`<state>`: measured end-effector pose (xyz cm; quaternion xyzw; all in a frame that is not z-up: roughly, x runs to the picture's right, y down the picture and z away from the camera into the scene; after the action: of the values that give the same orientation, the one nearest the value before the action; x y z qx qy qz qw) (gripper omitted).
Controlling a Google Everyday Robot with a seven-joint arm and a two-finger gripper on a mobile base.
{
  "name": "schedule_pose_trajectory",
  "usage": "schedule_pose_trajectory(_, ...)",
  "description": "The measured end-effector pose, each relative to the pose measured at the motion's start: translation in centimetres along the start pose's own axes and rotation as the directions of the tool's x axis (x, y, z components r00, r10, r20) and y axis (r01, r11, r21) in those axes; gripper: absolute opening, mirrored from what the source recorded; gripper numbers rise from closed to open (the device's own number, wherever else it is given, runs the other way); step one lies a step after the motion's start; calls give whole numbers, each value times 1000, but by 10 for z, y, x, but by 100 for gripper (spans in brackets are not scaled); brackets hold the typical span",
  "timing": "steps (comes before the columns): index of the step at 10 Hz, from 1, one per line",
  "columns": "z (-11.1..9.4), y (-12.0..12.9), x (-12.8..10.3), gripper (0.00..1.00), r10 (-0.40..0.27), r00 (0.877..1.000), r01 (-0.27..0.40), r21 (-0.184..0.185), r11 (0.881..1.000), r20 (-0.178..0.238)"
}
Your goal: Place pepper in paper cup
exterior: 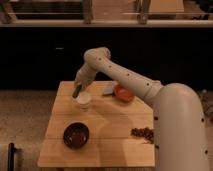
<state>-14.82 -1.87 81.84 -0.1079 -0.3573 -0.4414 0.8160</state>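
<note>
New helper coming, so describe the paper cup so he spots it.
On the wooden table, look back left, under the gripper and slim green pepper. The small cream-white paper cup is narrower than the dark brown bowl and orange bowl.

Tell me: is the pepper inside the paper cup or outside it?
Outside. The gripper holds the pepper tilted, just above the rim of the paper cup.
</note>
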Motion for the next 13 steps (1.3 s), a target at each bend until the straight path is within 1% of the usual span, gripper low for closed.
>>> schedule_pose_trajectory(3, 10, 7, -6, 1, -16, 1000, 17, -31, 999, 26)
schedule_pose_trajectory(7, 16, 18, -12, 1, -18, 999, 21, -72, 997, 44)
schedule_pose_trajectory(8, 19, 21, -14, 1, -11, 999, 16, -87, 996, 47)
schedule_pose_trajectory(10, 20, 27, -15, 1, 2, 999, 3, -109, 994, 45)
schedule_pose_trajectory(12, 21, 32, -13, 1, 21, 999, -17, -131, 991, 31)
schedule_pose_trajectory(13, 20, 33, -12, 2, 27, 999, -24, -135, 991, 23)
